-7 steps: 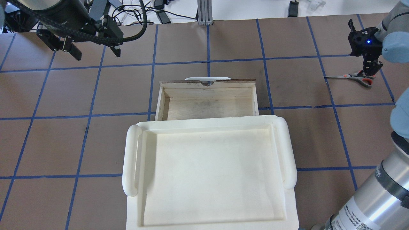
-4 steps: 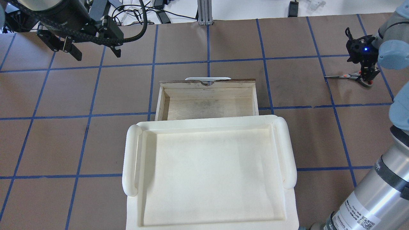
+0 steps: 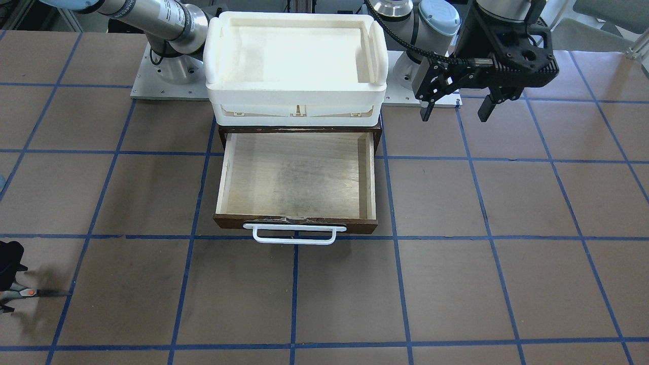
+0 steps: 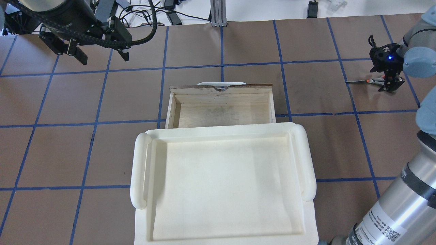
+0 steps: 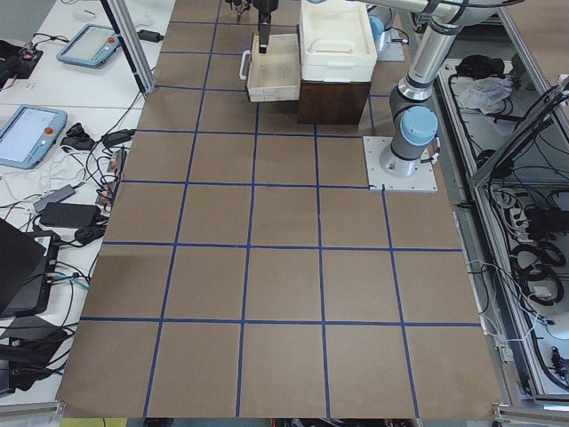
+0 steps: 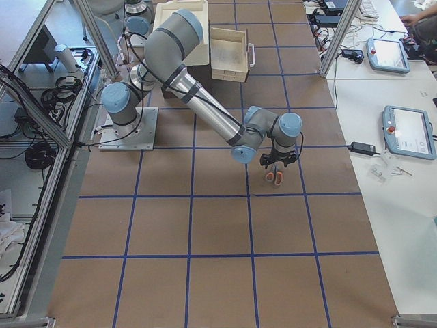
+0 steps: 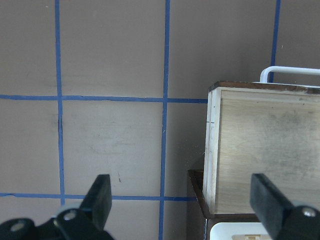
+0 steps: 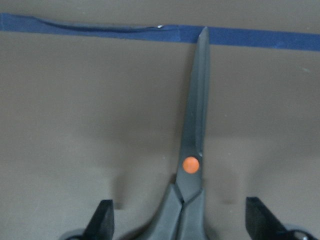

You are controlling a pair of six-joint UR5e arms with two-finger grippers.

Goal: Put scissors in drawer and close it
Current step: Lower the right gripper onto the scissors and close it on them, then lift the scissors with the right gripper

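The scissors point(image 8: 190, 164) lie flat on the brown table at the far right, blades pointing toward the table's middle point(image 4: 361, 81). They also show at the left edge of the front view point(image 3: 35, 292). My right gripper point(image 8: 182, 222) is open and low over the handles, one finger on each side; it does not grip them point(image 4: 388, 85). The drawer point(image 4: 221, 114) stands pulled open and empty, its white handle point(image 3: 294, 235) facing away from me. My left gripper point(image 4: 102, 56) is open and empty, high above the table left of the drawer.
A white plastic tray point(image 4: 139, 170) sits on top of the dark cabinet point(image 5: 331, 100) that holds the drawer. Blue tape lines grid the table. Cables and tablets lie beyond the table's far edge.
My right gripper has come down over the scissors' handles, which it now hides in the overhead view. The scissors and the left arm have not moved.
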